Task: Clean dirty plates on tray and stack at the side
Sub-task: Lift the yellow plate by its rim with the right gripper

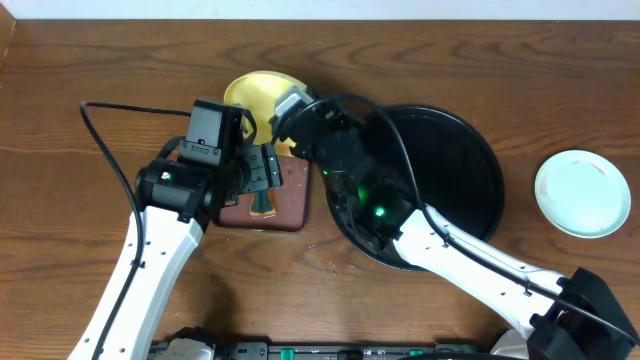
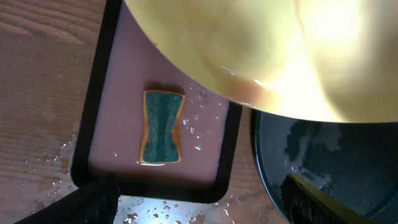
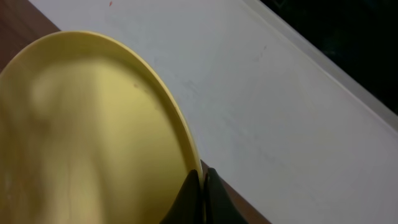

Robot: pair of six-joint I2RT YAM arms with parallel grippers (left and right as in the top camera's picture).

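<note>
From overhead my right arm (image 1: 450, 250) covers the black tray (image 1: 470, 170) from 7 to 10 o'clock, my wrists hide only the lower edges of the yellow plate (image 1: 258, 88), and my left gripper (image 1: 262, 174) covers most of the sponge (image 1: 263, 205). In my left wrist view that plate is a blurred glow cut off at 12 and 3 o'clock, and my left fingers (image 2: 94, 200) are dark blurs at the bottom edge. In my right wrist view it runs off at 9 and 6 o'clock, where only the tips of my right fingers (image 3: 189, 200) show.
</note>
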